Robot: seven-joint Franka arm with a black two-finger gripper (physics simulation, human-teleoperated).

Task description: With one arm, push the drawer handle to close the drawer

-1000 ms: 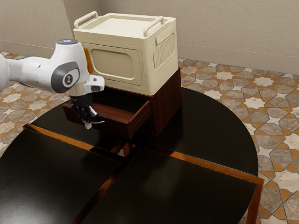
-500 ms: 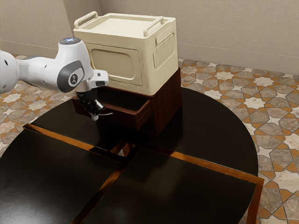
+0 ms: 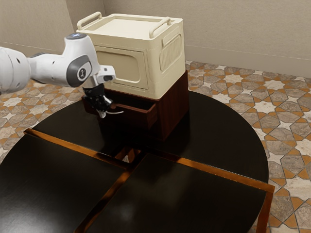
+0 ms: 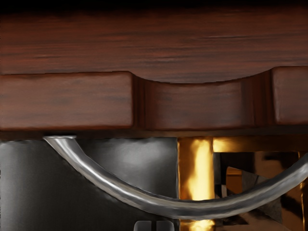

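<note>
Drawer, reddish-brown wood, partly open, with bowed metal handle.
My gripper point(image 3: 102, 114) is at the front of the drawer point(image 3: 138, 117), fingers pressed together, pinching nothing; whether they touch the handle point(image 4: 185, 209), I cannot tell. Handle: smooth, round-sectioned, silvery, one shallow arc. Drawer front: streaked grain, softened edges, a scooped notch point(image 4: 202, 105) in its top. Drawer juts from a dark red-brown wooden cabinet point(image 3: 174, 107); above, one cream crate point(image 3: 167, 85), rounded corners, recessed panels, two looped grips. Beneath: black tabletop point(image 3: 218, 126), sheened, curved rim, inset with orange-brown strips point(image 3: 209, 169).
</note>
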